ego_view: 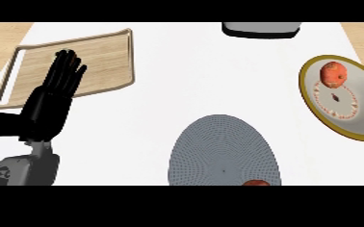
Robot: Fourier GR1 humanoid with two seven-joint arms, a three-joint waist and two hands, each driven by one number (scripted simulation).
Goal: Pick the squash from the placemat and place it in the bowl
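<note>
white bench (177, 77) throughout. left hand (50, 101) rests at the left edge over a wooden tray (107, 57) — fingers straight, holding nothing. squash (256, 182) sits on the grey placemat's (220, 149) near edge; bowl (316, 77) far right — red fruit (332, 73) inside. no writing visible.

A rounded orange-red fruit (333, 74) with a small dark stem end on its right side sits inside a shallow white bowl with a gold-coloured rim (305, 87), at the right edge of the view. The fruit rests in the upper part of the bowl, upright and whole. Below it, the bowl's pale inner surface shows a ring of small reddish marks and one dark diamond-shaped mark at the centre. A grey oval placemat with a fine dotted weave (223, 149) lies flat near the lower middle of the view, well apart from the bowl.
</note>
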